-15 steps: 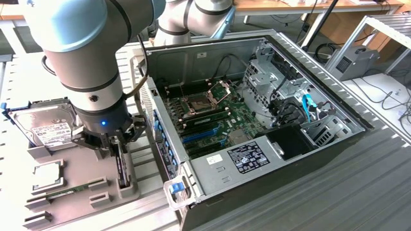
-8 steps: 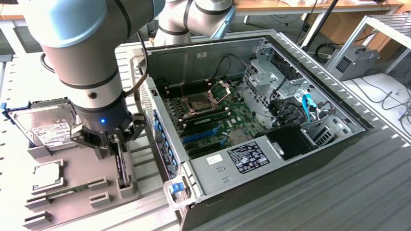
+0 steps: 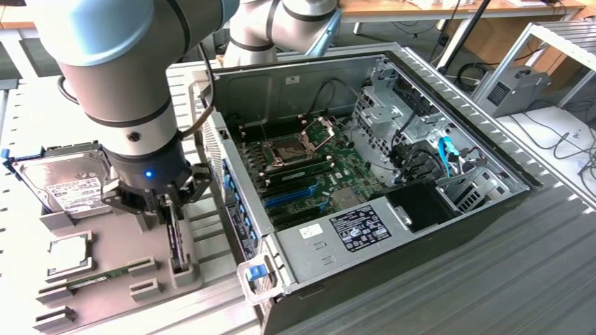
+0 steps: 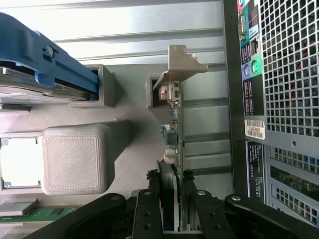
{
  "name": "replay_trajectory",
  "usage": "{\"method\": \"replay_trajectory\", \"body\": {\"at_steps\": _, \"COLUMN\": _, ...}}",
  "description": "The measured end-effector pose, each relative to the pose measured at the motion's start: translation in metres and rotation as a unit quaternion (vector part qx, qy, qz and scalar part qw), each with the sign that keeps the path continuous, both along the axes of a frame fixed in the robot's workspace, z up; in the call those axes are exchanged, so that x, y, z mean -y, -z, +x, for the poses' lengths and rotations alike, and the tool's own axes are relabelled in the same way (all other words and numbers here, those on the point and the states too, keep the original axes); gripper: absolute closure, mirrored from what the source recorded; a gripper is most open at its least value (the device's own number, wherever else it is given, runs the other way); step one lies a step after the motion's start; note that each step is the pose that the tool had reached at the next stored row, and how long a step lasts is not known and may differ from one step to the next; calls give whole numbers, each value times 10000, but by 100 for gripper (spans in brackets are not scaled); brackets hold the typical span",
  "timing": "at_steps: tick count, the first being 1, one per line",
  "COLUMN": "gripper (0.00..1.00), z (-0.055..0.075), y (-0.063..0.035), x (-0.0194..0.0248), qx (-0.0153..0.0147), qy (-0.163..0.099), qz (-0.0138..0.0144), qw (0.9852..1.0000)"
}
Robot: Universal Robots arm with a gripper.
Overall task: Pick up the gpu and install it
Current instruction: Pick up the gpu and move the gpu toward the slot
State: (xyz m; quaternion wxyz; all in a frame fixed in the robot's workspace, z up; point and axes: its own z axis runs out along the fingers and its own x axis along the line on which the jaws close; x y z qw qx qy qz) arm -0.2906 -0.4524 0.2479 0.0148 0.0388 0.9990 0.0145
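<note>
The gpu [image 3: 175, 246] [image 4: 177, 124] stands on its long edge in a slot of the grey holder [image 3: 112, 234] [image 4: 75, 159], just beside the open computer case [image 3: 279, 87] [image 4: 289, 74], on the exterior view's left of it. The card runs parallel to the case's rear panel. The tool [image 3: 170, 209] [image 4: 170, 177] straddles the card's upper edge. It pinches the card.

Farthest from the case sits the hard drive [image 3: 70, 185] in its blue caddy [image 4: 45, 55]. The processor [image 3: 67, 252] and the memory stick [image 3: 98, 278] also lie farther from the case than the card does. The card's silver bracket [image 4: 183, 62] juts past a grey post of the holder, at the end away from the tool. Between the card and the case's perforated rear panel only a narrow strip of ribbed metal desk [image 4: 204, 149] shows. Inside the case, the blue expansion slots [image 3: 289, 195] lie bare, hemmed by the power supply [image 3: 354, 230] on one side and the processor socket [image 3: 289, 150] on the other. On the side of the case away from the holder, the desk [image 3: 521, 279] is open.
</note>
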Motion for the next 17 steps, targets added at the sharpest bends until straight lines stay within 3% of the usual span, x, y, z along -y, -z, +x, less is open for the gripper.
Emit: {"method": "replay_trajectory", "body": {"at_steps": 17, "gripper": 71, "z": 0, "y": -41, "x": 0, "qx": 0, "qy": 0, "qz": 0, "qw": 10000}}
